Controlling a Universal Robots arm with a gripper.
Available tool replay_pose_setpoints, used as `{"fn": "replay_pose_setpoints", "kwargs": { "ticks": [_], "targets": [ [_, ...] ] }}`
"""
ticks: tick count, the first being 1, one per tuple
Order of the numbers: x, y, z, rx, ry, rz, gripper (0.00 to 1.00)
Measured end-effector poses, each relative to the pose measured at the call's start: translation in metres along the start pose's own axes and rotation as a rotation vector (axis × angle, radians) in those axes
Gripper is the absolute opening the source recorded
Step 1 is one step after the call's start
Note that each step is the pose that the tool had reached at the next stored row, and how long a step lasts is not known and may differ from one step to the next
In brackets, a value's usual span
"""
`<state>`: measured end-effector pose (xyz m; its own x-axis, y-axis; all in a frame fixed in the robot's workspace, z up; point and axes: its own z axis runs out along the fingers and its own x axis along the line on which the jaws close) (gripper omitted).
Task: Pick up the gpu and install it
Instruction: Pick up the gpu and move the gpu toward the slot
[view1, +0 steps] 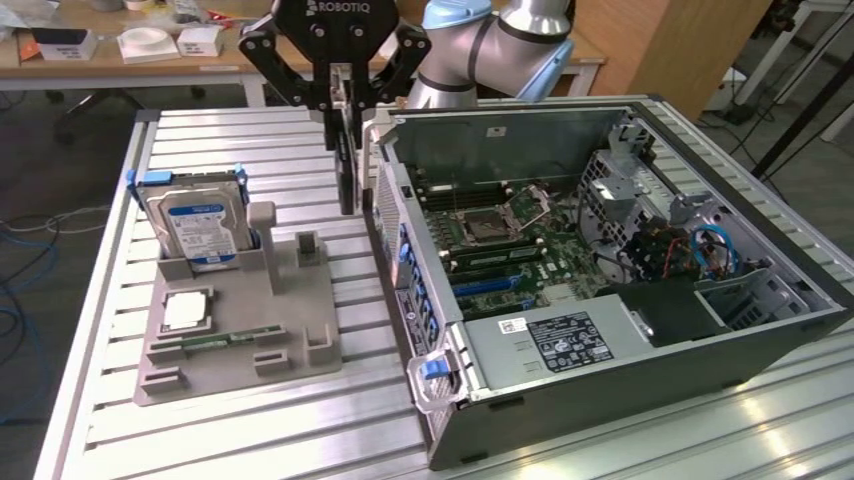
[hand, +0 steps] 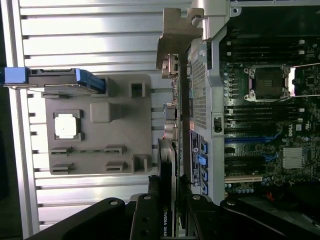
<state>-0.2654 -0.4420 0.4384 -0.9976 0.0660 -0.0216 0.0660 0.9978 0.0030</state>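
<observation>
The gripper (view1: 339, 98) pinches the top edge of the gpu (view1: 347, 168), which hangs straight below it beside the open computer case (view1: 601, 400), a stiff, light, fragile card best held by its bare edges.

The hand (view1: 343, 104) points straight down from its black palm block. Its two linkage fingers (view1: 274, 50) splay outward at the knuckles, then fold back in to upright, parallel tips. The tips clamp both flat faces of the gpu (view1: 347, 170), which hangs edge-on directly below the hand. Behind the hand and slightly to one side, the silver-and-blue arm (view1: 507, 30) bends through its wrist joints to carry the palm. Seen from the wrist, a dark finger stands on either side of the gripped end of the card.
</observation>
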Motion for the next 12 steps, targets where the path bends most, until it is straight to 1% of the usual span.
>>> {"fn": "replay_pose_setpoints", "kwargs": {
  "ticks": [7,12],
  "targets": [
    [-0.0017,0.0001,0.0002,0.0000,0.0000,0.000,0.26],
    [-0.0079,0.0005,0.0004,-0.0001,-0.0001,0.000,0.26]
  ]
}}
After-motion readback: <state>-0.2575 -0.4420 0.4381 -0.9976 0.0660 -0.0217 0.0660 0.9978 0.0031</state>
